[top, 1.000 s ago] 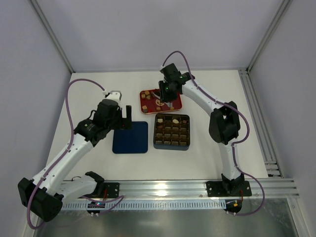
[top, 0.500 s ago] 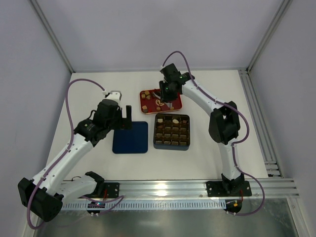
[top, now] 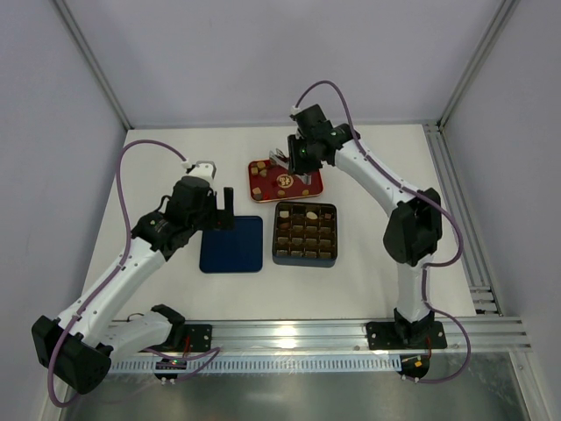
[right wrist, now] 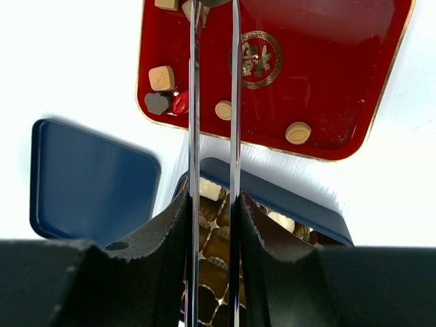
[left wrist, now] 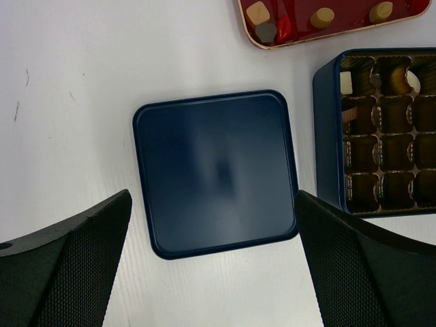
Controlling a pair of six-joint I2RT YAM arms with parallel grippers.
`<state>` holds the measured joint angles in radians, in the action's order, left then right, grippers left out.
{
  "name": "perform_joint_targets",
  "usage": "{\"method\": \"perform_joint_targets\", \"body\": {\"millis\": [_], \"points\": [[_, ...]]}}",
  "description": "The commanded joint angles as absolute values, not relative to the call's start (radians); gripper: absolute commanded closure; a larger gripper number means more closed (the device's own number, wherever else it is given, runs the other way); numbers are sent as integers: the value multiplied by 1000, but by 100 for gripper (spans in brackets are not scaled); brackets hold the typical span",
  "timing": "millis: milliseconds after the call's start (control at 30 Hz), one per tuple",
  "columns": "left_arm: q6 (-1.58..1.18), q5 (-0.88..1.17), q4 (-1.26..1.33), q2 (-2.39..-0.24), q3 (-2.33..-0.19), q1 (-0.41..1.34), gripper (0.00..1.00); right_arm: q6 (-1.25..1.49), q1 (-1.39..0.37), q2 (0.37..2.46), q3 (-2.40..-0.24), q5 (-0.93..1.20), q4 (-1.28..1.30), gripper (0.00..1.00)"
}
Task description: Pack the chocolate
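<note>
- The task is at an early stage, by my judgement: the box (left wrist: 325,136) sits open, and only a few cells in its row nearest the red tray (right wrist: 327,82) hold anything, among them a whitish piece (right wrist: 211,189). The other cells look empty.
- Most of the chocolate (right wrist: 298,131) lies loose on the red tray: tan rounds, a tan square and a dark piece beside a red one at its edge.
- The lid (left wrist: 214,174) lies flat on the table (left wrist: 68,102), just beside the box and apart from it. Closing the box is not yet done.
- The right gripper (right wrist: 214,7) hangs above the tray's far end on a long, outstretched arm, its thin blades pointing down. The blades are pinched close together, and a dark piece (right wrist: 215,2) appears to be caught between their tips at the picture's top edge, so it looks like a grasp.
- The left gripper (left wrist: 212,197) hovers over the lid with its arm bent, its fingers (left wrist: 82,259) spread wide and holding nothing.
</note>
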<state>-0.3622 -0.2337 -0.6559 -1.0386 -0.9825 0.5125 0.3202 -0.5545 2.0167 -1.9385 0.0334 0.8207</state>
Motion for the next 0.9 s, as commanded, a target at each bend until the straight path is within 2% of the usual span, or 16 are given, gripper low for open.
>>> {"method": "perform_joint_targets", "body": {"millis": [0,300,600,867], "points": [[-362,-221,-649,-1026,-997,515,0,327,-557,1922,-1911,23,798,71],[-364,-222,-647,-1025,-997,515,0,334,-558,1740,-1734,43,775,71],[-365,-224,-647,-1020,-999,515,0,370,-566,1422,-1387,77,755,71],[-367,-227,-646,-1023,-997,515,0,420,-632,1194,-1175,69,784,71]]}}
